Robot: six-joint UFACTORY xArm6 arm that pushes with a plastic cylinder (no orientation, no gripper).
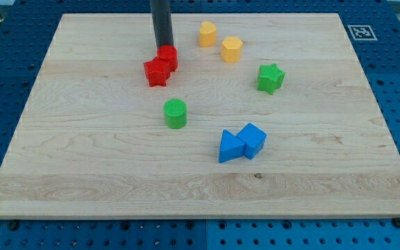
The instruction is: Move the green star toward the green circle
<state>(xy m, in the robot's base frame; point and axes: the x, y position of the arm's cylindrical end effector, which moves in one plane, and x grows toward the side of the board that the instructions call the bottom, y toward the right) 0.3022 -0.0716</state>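
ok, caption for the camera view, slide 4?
My tip sits behind the red blocks near the view's top, far from the green star and green circle.

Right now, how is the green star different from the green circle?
The green star block has points; the green circle block is a round, ridged-top cylinder. The star sits toward the view's right and higher; the circle sits nearer the middle. Both are green, and both are away from my tip.

Light was bright and even across the pale tabletop (103, 173), with no glare or hot spots. Shadows were short and soft, falling toward roughly five o'clock beside the green star (270, 78) and the green circle (176, 113). Focus was crisp throughout, and the tabletop's edges showed no visible bending.
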